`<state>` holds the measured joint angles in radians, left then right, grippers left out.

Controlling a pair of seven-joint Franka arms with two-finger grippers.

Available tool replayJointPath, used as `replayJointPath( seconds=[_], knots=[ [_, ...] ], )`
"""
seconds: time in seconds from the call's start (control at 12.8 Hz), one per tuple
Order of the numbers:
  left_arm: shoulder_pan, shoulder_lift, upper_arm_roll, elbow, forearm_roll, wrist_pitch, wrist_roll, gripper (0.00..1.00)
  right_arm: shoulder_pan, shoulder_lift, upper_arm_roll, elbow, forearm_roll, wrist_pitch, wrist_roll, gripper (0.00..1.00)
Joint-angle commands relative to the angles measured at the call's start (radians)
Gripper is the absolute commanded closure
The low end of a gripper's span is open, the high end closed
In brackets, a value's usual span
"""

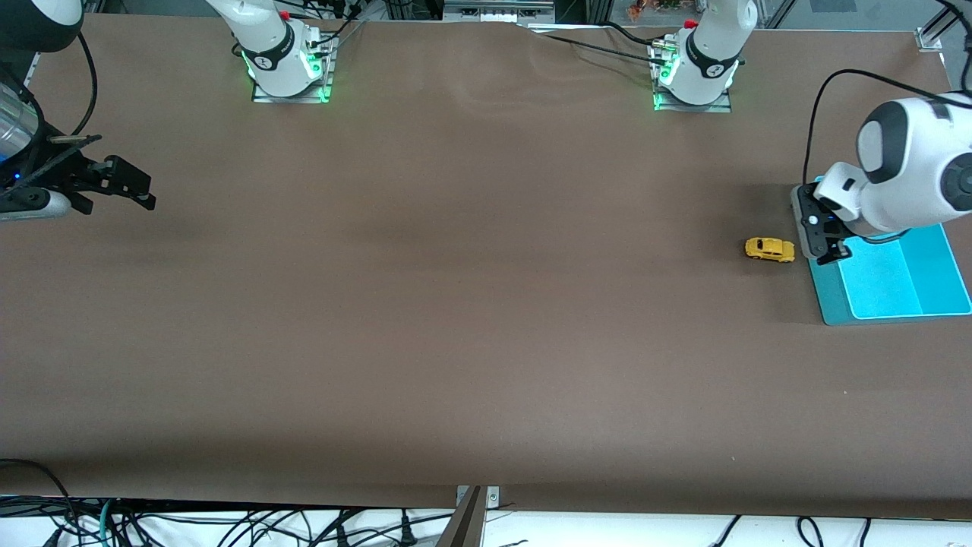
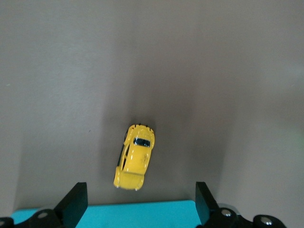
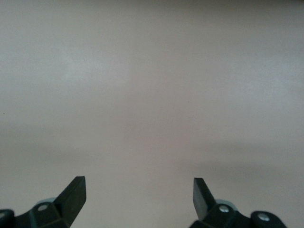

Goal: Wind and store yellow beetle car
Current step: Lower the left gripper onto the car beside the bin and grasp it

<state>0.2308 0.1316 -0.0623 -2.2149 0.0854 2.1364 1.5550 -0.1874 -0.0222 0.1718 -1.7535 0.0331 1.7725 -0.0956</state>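
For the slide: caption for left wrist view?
Open left gripper above teal tray edge, yellow beetle car on table ahead.

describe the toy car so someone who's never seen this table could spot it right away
Start at the left arm's end of the brown table, where a turquoise tray lies under the open left end effector. Beside the tray's edge, toward the right arm's end, sits the car on bare table. It is tiny, bright yellow and beetle-shaped with dark windows, the only yellow thing there.

Yellow beetle car point(image 1: 769, 249) — upright on wheels — beside teal tray point(image 1: 828, 304).
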Motion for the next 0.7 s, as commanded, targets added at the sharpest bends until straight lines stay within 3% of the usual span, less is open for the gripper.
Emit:
replayJointPath(
  seconds=[0.0,0.31,0.63],
  knots=[
    [0.013,0.055,-0.005,-0.058,0.022,0.112,0.133,0.0,-0.001,0.001,-0.005,0.02,0.019,-0.037,-0.035,0.0],
    [0.079,0.192,-0.008,-0.065,0.022,0.247,0.232,0.0,-0.001,0.002,-0.002,0.017,0.019,-0.068,-0.041,0.0],
    [0.079,0.195,-0.01,-0.074,0.022,0.335,0.324,0.0,-0.001,0.016,-0.002,0.019,0.019,-0.093,-0.05,0.0]
  ],
)
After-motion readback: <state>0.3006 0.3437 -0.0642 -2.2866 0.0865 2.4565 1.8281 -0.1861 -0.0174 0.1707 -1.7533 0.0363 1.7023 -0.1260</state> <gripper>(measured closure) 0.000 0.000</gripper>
